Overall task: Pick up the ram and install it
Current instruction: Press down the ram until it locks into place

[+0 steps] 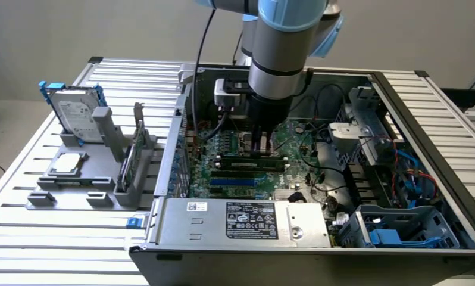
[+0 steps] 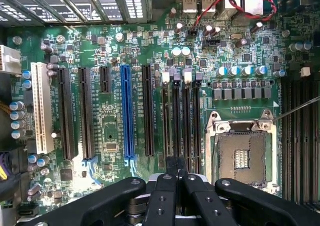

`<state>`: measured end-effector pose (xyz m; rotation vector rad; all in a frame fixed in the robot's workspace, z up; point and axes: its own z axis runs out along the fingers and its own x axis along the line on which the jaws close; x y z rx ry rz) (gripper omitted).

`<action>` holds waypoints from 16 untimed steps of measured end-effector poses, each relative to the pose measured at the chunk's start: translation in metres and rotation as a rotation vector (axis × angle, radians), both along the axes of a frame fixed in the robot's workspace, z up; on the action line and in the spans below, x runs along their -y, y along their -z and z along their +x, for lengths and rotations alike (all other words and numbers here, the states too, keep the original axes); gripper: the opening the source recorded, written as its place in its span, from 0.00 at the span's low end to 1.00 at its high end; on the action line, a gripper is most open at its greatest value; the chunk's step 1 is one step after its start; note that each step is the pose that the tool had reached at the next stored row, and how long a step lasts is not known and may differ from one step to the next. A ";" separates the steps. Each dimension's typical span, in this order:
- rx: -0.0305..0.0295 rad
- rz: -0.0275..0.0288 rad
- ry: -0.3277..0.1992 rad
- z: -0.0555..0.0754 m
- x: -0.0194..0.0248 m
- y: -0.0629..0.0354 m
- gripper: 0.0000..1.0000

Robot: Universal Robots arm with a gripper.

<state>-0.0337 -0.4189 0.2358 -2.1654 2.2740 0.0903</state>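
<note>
Hovering inside the open PC case (image 1: 428, 179), the arm has its claw (image 1: 259, 146) right over the motherboard (image 1: 301, 149), fingers pinched together with nothing visibly between them. In the wrist view the claw (image 2: 176, 173) tips sit closed directly above the bank of memory slots (image 2: 181, 116) next to the CPU socket (image 2: 241, 156).

The ram (image 1: 253, 159) lies in the slot area just under the claw tips in the exterior view: a long dark stick running along the slots, parallel to the blue slot (image 1: 237, 177) below it. Can't tell from either view whether it is fully seated or whether the claw touches it.

Wrist view also shows the blue expansion slot (image 2: 126, 113), black expansion slots on either side of it, a white slot (image 2: 42, 108), and a red-black twisted cable (image 2: 240, 0).

Outside the case, on the exterior view's left, a grey fixture (image 1: 87, 179) sits on the slatted desk (image 1: 55, 238). It holds the hard drive in its blue frame (image 1: 75, 116) upright, and an upright card with a metal bracket (image 1: 138, 143) beside it. Power supply (image 1: 246, 221) is at the near edge of the case.
</note>
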 end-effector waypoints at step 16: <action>0.0002 -0.0007 0.000 -0.001 -0.0014 0.0084 0.11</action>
